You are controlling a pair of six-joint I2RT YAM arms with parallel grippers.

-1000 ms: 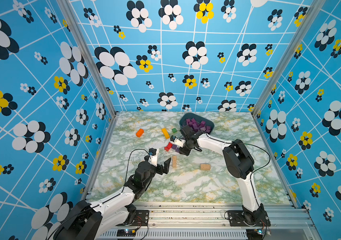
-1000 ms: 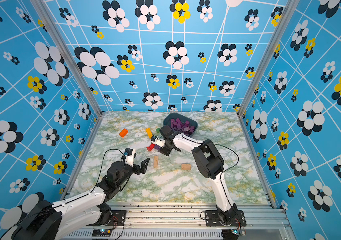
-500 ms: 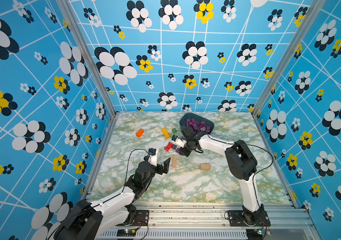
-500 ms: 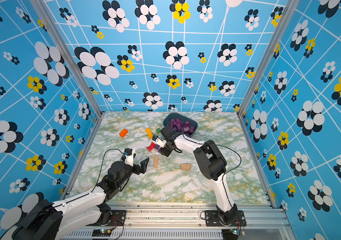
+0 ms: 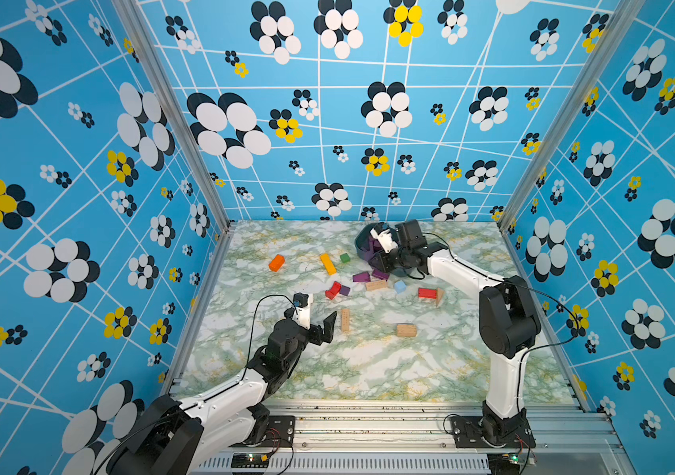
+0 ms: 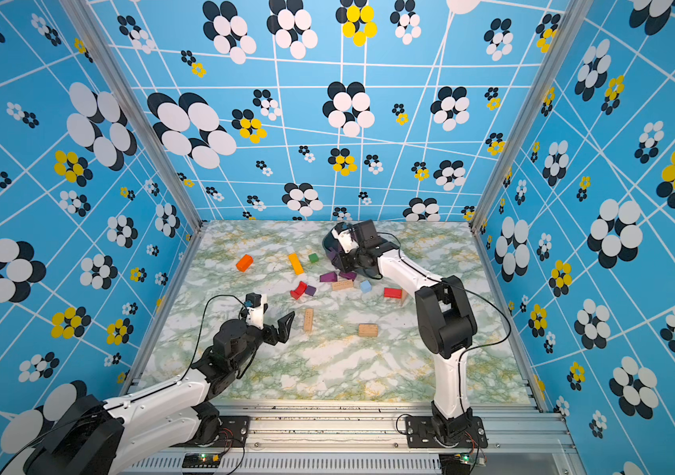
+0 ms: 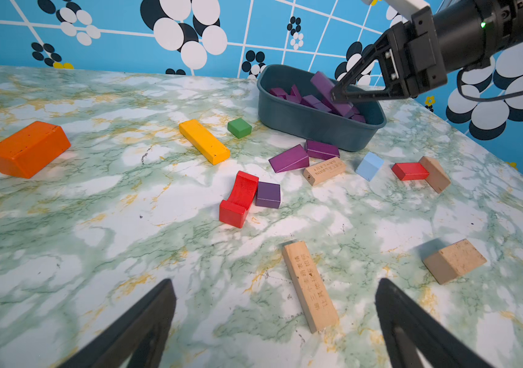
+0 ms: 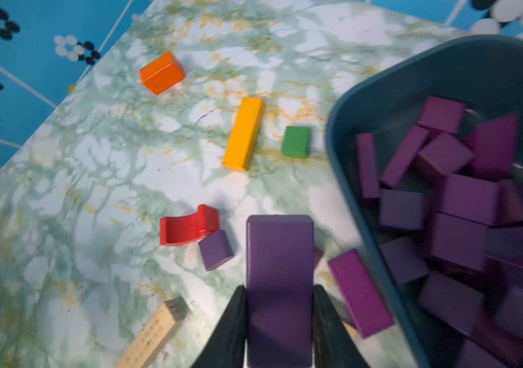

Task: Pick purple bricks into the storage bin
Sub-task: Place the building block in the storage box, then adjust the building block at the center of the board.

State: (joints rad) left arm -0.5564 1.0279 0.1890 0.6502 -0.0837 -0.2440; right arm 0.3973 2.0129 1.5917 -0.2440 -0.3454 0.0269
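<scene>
near the worktop's front edge, toward its left side, the left gripper (image 7: 274, 283) is hovering with its fingers spread wide, pinching nothing, and a tan bar (image 7: 309, 286) is lying just beside it. toward the middle, a purple cube (image 7: 268, 195) is touching a red arch (image 7: 237, 199). farther on, a purple wedge (image 7: 288, 158) and a purple bar (image 7: 322, 149) are lying just outside the storage bin (image 7: 311, 127), which is sitting at the worktop's far edge and holding a heap of purple bricks (image 8: 470, 197). the right gripper (image 8: 279, 288) is pinching a long purple brick (image 8: 279, 251) up by the bin.
</scene>
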